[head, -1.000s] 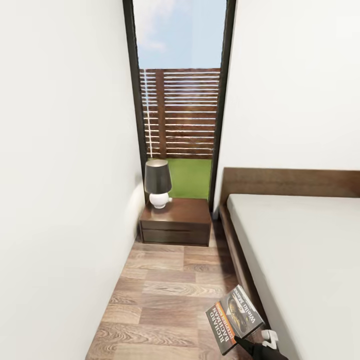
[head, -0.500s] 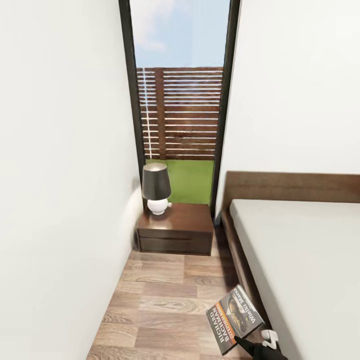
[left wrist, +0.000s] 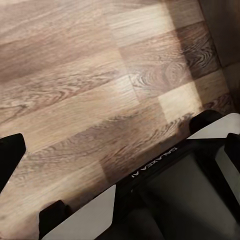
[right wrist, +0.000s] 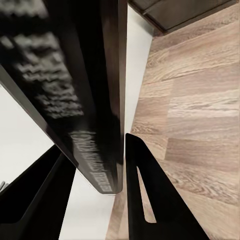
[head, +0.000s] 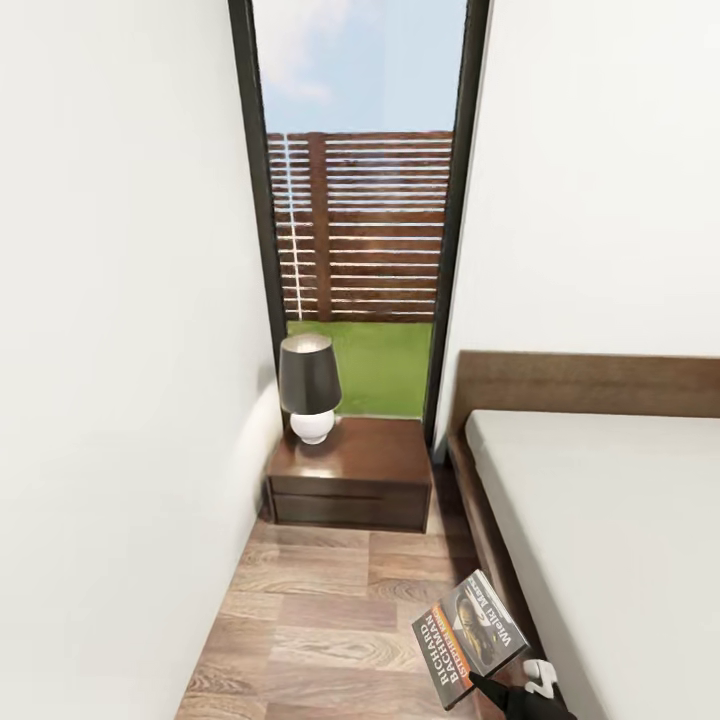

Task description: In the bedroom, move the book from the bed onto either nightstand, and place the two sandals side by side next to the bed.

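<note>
dark-covered book (head: 470, 637) is off the bed (head: 610, 540), clamped in the right gripper (right wrist: 117, 175) at 5 o'clock, nightstand (head: 350, 470) at 12 with lamp (head: 308, 388) on top, placement and sandals left, left gripper state can't tell.

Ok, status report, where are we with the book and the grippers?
Right gripper shut on the book, held over the floor beside the bed. Left gripper state unclear. Nightstand ahead; lamp takes its left rear corner.
</note>
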Motion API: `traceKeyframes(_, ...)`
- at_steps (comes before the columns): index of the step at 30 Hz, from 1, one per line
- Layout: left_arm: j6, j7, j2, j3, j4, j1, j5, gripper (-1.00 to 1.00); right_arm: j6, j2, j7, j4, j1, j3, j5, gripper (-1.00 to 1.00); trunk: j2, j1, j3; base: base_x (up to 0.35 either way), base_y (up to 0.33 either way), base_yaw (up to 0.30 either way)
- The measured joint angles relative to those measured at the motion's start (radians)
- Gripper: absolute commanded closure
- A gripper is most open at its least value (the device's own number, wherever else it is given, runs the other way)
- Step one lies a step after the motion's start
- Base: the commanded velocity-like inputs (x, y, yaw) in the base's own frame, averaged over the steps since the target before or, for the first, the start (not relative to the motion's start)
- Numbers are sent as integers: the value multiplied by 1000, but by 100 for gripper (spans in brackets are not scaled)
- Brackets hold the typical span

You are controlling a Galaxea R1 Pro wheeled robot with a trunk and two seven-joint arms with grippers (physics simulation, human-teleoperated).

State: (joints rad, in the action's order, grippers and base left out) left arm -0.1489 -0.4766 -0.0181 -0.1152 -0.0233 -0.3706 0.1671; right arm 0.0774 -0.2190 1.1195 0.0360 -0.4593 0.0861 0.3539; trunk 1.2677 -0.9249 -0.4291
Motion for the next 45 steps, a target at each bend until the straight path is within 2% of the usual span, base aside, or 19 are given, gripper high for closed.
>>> traceKeyframes(35, 0, 0, 0, 0, 0, 0, 0, -100, 0, 0, 2, 0, 0, 0, 0, 100, 0, 0, 0, 333, 0, 0)
traceKeyframes(45, 0, 0, 0, 0, 0, 0, 2, -100, 0, 0, 2, 0, 0, 3, 1, 100, 0, 0, 0, 117, 0, 0)
